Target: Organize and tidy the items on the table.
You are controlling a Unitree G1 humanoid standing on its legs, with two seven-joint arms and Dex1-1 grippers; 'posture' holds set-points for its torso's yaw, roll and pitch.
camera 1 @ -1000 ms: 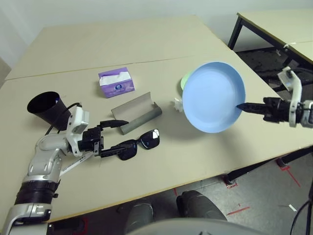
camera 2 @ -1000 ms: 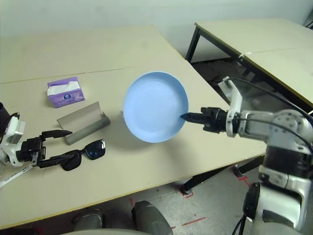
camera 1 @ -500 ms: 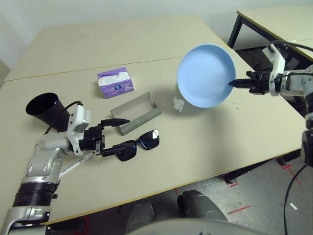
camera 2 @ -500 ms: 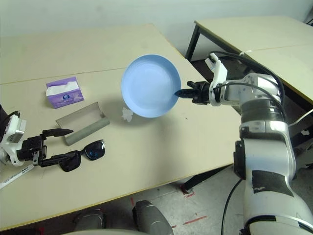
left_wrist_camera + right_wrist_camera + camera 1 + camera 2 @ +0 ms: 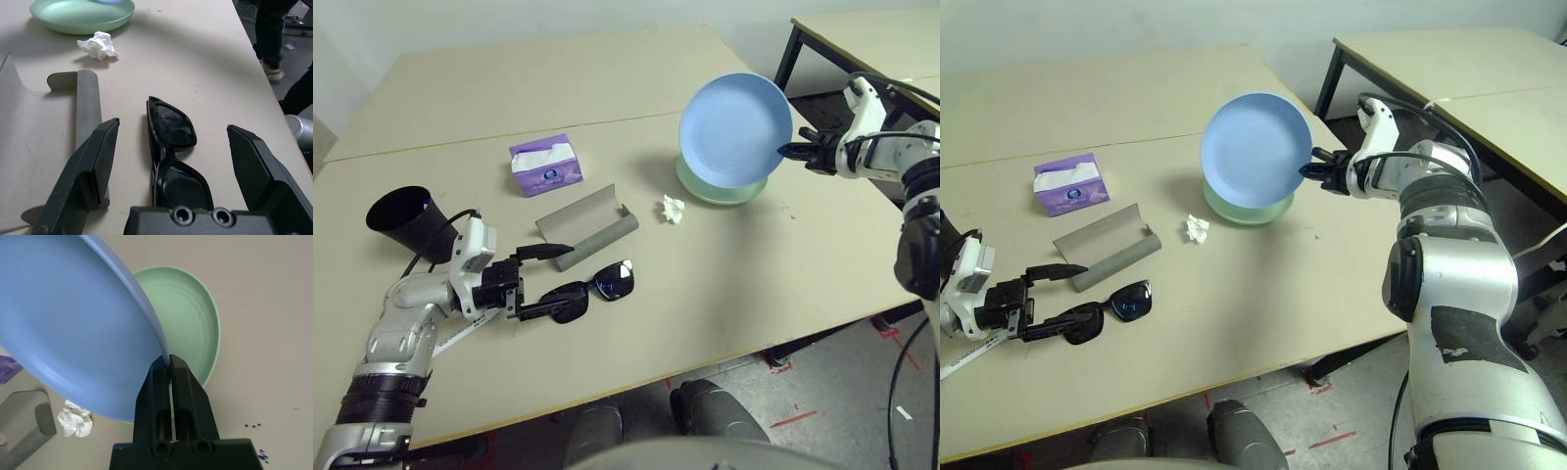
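The jaws of the left gripper (image 5: 168,161) stand wide apart on either side of the black sunglasses (image 5: 588,288), near the front edge of the tabletop (image 5: 607,78), apparently lined up to close on them. Just behind lies the open glasses case (image 5: 586,224), with the crumpled tissue (image 5: 674,209) beside it, the tissue box (image 5: 546,164) farther back and the black cup (image 5: 406,221) toward the left edge. Toward the right edge, the right gripper (image 5: 169,363) is clamped on the rim of the blue plate (image 5: 735,128), tilted over the green plate (image 5: 188,328), likely for stacking. A second ago the blue plate hung nearer the front, hiding most of the green one.
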